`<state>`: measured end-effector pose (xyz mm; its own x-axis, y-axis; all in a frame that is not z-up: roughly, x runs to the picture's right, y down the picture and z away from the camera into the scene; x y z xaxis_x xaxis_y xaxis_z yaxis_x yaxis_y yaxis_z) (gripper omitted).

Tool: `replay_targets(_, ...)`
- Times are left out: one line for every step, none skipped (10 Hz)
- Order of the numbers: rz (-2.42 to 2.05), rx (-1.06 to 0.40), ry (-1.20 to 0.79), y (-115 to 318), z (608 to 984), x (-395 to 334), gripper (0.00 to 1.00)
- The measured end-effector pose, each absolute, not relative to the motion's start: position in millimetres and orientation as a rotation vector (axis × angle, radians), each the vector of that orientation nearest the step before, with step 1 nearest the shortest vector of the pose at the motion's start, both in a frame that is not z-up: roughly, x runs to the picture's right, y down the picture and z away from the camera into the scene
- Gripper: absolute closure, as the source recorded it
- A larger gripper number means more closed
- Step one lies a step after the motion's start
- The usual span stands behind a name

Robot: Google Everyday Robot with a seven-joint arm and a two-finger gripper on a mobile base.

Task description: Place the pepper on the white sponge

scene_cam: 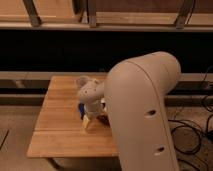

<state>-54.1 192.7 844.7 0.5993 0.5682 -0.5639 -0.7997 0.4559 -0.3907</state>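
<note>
Hovering low at frame centre over the light wooden table, the grey two-finger gripper is seen; its state cannot be told. Pepper and white sponge cannot be made out beneath it, so placement is judged unconfirmed.

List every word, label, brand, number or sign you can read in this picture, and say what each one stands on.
None: no text can be read anywhere in this view.
The robot's arm has a plain pale shell with a few small holes and no lettering.
The hand, low over the middle of the wooden table, shows no label.
The table shows only wood grain.
</note>
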Motion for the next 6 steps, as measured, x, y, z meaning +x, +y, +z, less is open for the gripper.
replay_targets(0.871,-0.693,0.391,194.9,848.9,-50.7,0.20)
replay_targets(0.873,-0.702,0.398,195.8,852.6,-49.5,0.20)
replay_targets(0.874,-0.713,0.404,195.9,857.4,-49.3,0.20)
replay_targets(0.870,-0.713,0.409,194.5,860.9,-48.9,0.25)
replay_targets(0.865,-0.711,0.414,193.0,863.6,-48.3,0.34)
replay_targets(0.864,-0.709,0.417,191.7,864.7,-48.9,0.45)
